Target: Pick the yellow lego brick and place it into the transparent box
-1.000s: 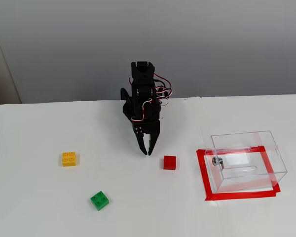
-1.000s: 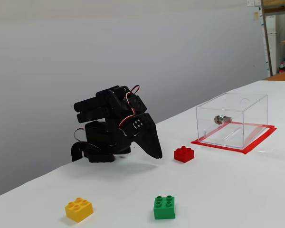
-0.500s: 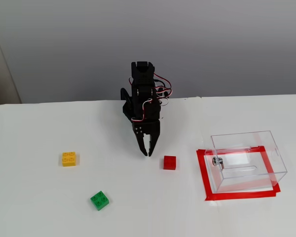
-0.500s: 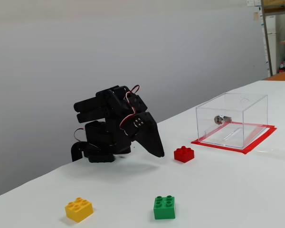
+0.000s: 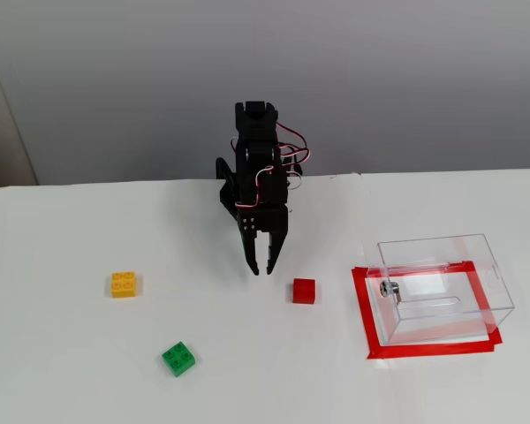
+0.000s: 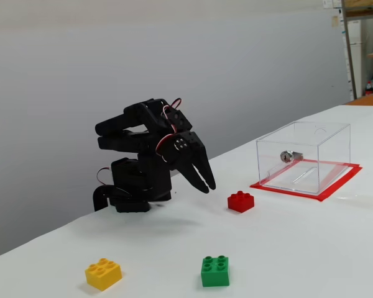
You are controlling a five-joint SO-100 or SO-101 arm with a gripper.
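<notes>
Yellow lego brick (image 5: 123, 283) sits untouched on the table, well apart from our gripper (image 5: 261, 268), whose jaws are parted and empty; the transparent box (image 5: 442, 287) holds nothing, so everything remains.

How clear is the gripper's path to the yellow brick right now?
Probably clear. The gripper hangs above bare table, and the yellow brick sits alone off to the left in this fixed view; the green brick lies nearer the camera, off the line.
</notes>
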